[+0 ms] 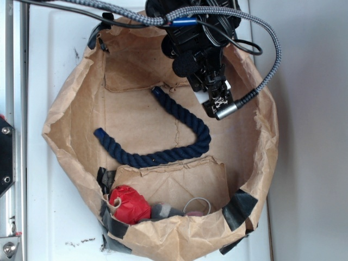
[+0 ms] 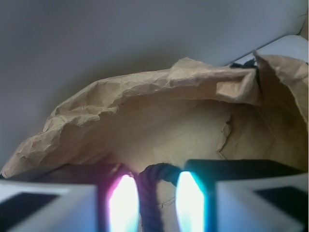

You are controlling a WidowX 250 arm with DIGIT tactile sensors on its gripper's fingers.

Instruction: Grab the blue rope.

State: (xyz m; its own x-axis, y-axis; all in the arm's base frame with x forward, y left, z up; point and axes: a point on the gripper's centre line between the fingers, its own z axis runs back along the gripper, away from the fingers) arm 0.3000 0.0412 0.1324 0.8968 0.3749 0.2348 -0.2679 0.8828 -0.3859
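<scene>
Dark navy twisted rope (image 1: 163, 155) curves across the floor of the crumpled brown paper bag (image 1: 70, 98). Black gripper (image 1: 217, 106) hangs over its right stretch, fingers (image 2: 123, 205) apart with rope below them. A red crumpled lump (image 1: 129, 204) lies near the bag's lower wall.

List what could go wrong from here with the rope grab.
1. The blue rope lies below the hand's fingers, and the jaws look open; closing off-centre could let the thick strand slip out.
2. The rope is long and curved across the paper bag; lifting it may drag its free end against the crumpled wall.
3. The hand works close to the bag's wall, so it might snag the paper.
</scene>
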